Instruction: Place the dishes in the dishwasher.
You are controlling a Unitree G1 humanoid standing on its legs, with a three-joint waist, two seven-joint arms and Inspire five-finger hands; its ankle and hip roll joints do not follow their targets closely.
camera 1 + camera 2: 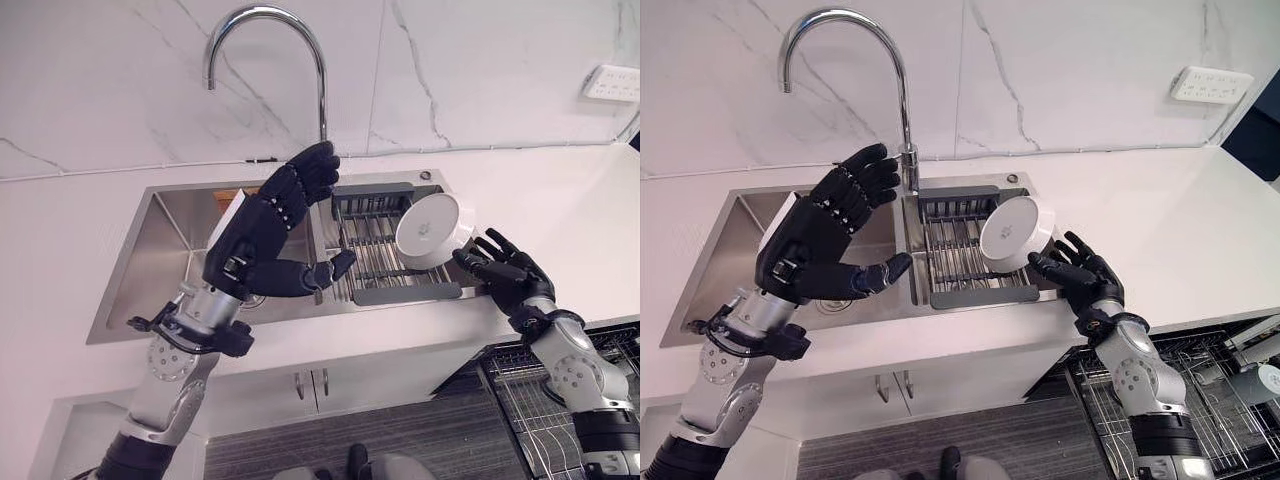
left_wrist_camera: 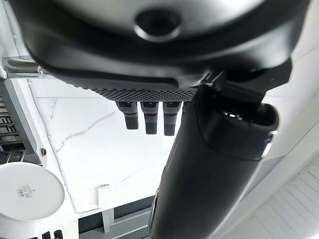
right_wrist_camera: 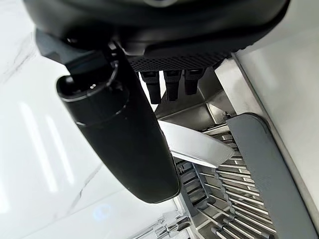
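Nearest, at the lower right of the head views, the pulled-out dishwasher rack (image 1: 1200, 400) shows its wire grid below the counter edge, beside the right forearm. Just above it, the right hand (image 1: 1085, 277) sits right of centre with its fingers spread and straight, reaching up and leftward; it clamps nothing. The white bowl (image 1: 1015, 232) lies immediately up and to the left of those fingertips, tilted on its side with its base turned toward the camera, resting at the right end of the dish drainer (image 1: 965, 250) that spans the sink (image 1: 150, 270). Whether the fingertips touch the bowl's rim or stop just short I cannot tell. In the right wrist view the bowl's pale edge (image 3: 194, 147) shows just past the thumb. The bowl's open side faces away and down toward the drainer bars, so a grasp would likely need the thumb and fingers to close across its rim. The right hand is plainly the nearer one. The left hand (image 1: 265, 235), in the centre-left of the frame, hangs over the sink basin with fingers straight and apart, empty, well clear of the bowl. Farthest back, the curved faucet (image 1: 290, 50) rises against the marble wall.
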